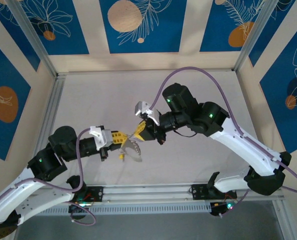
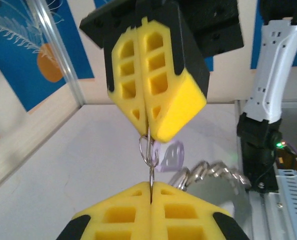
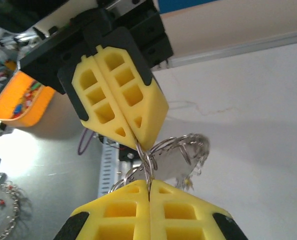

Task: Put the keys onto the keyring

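Two robot arms reach over a big pale table (image 1: 88, 95) and meet near its middle. The left arm (image 1: 43, 167) comes in from the left side and the right arm (image 1: 238, 137) comes in from the right side.

The left gripper (image 1: 119, 139) and the right gripper (image 1: 140, 131) are nose to nose, almost touching. Both have fat yellow fingers (image 2: 181, 107), and both are squeezed tight. From the left wrist, the left gripper (image 2: 151, 192) sits at the bottom and the right gripper (image 2: 147, 125) sits at the top. Each one pinches a different thin wire end of the keyring, and the two ends hook together.

The keyring (image 1: 133, 152) is up in the air, off the table. It hangs down just under the two grippers as a floppy loop with a shiny beaded chain (image 2: 211, 172).

A pale purple key (image 2: 169, 156) hangs right beside the hooked ends, between the two grippers. A tiny yellow key (image 1: 121, 155) dangles under the left gripper, next to the left end of the loop.
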Robot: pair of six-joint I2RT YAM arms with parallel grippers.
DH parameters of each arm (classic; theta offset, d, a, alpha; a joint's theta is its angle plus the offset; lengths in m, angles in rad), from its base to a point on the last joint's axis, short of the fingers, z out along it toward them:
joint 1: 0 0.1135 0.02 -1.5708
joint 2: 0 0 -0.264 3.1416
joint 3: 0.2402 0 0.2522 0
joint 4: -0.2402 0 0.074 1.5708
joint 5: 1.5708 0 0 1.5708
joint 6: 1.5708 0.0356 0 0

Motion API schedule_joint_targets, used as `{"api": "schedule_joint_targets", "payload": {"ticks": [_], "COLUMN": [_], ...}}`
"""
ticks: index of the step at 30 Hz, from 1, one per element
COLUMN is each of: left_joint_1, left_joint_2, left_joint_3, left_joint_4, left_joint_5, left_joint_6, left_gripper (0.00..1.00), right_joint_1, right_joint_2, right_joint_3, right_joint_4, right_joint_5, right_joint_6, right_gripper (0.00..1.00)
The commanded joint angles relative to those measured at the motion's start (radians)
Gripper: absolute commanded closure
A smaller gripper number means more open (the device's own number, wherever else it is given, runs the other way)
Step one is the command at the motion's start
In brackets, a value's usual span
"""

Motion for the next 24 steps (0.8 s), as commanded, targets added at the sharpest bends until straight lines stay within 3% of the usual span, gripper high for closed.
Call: {"api": "schedule_joint_targets", "payload": {"ticks": [1,4,6,11,18,24], "left_joint_1": [0.003,0.011,0.015,0.023,0.029,0.029], "left_joint_2": [-0.004,0.016,0.016,-0.032,-0.092,-0.076], "left_joint_3": [-0.047,-0.089,-0.124,-0.191,-0.244,-0.265], "left_joint_4": [-0.030,0.009,0.027,0.048,0.033,0.016], "left_joint_5": [-0.094,-0.088,-0.093,-0.155,-0.341,-0.364], "left_joint_6": [0.003,-0.059,-0.105,-0.192,-0.317,-0.350], "left_gripper": [0.93,0.74,0.67,0.66,0.48,0.42], "right_joint_1": [-0.008,-0.018,-0.027,-0.076,-0.107,-0.099], "right_joint_2": [0.041,0.090,0.115,0.152,0.219,0.313], "right_joint_3": [0.046,0.040,0.033,0.000,-0.016,0.011], "right_joint_4": [-0.110,-0.110,-0.086,-0.021,0.047,0.136], "right_joint_5": [0.123,0.132,0.108,0.020,0.015,-0.012], "right_joint_6": [0.002,0.021,0.032,0.058,0.079,0.102], "right_gripper": [1.00,1.00,1.00,1.00,1.00,1.00]}}
